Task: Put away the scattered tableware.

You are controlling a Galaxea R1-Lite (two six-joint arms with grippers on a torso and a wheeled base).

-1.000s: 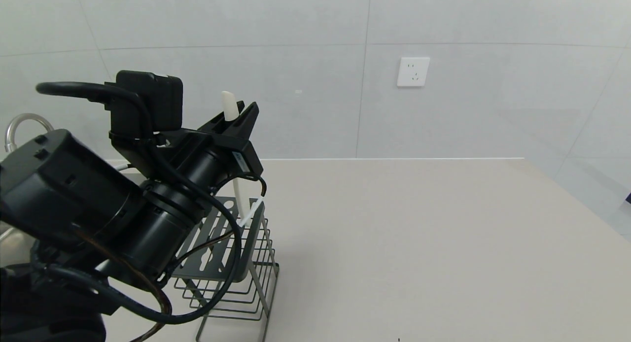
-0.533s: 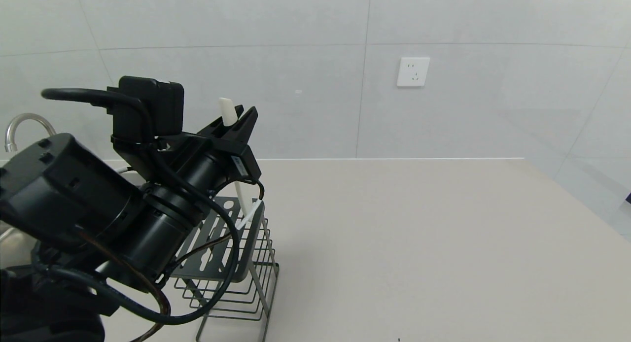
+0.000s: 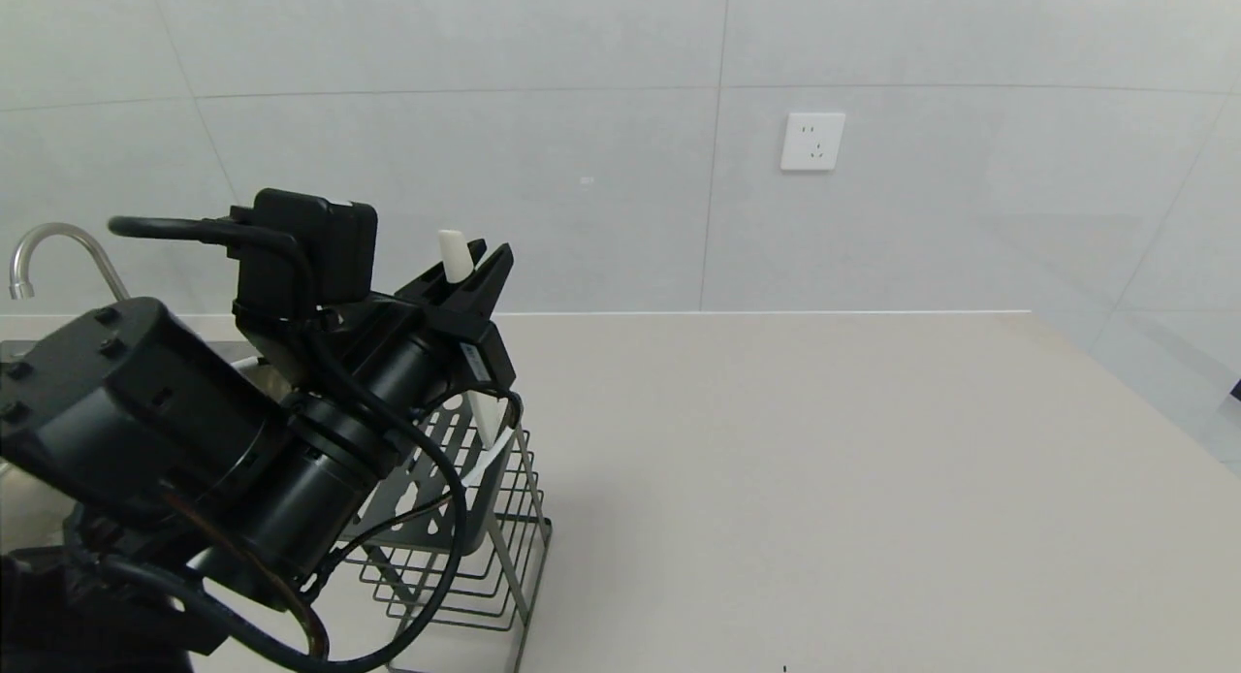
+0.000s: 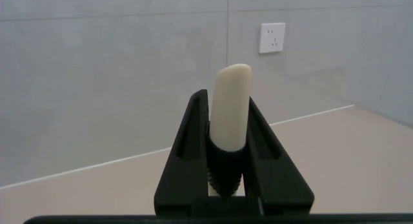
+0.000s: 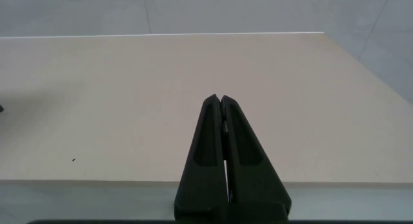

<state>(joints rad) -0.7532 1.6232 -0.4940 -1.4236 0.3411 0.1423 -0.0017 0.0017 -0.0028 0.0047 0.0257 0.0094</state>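
White utensil (image 3: 454, 253) clamped upright in your left end effector (image 3: 482, 258), above the wire rack (image 3: 528, 566).
You grip it near the top of its handle, so the lower part hangs straight down to the rack's grey slotted holder (image 3: 427, 498) at the left of the counter (image 3: 824, 479). That hold looks chosen for lowering it in from above. Whether its lower end is already inside is hidden. Your right end effector (image 5: 224, 104) is clenched on nothing, over the counter, well apart.
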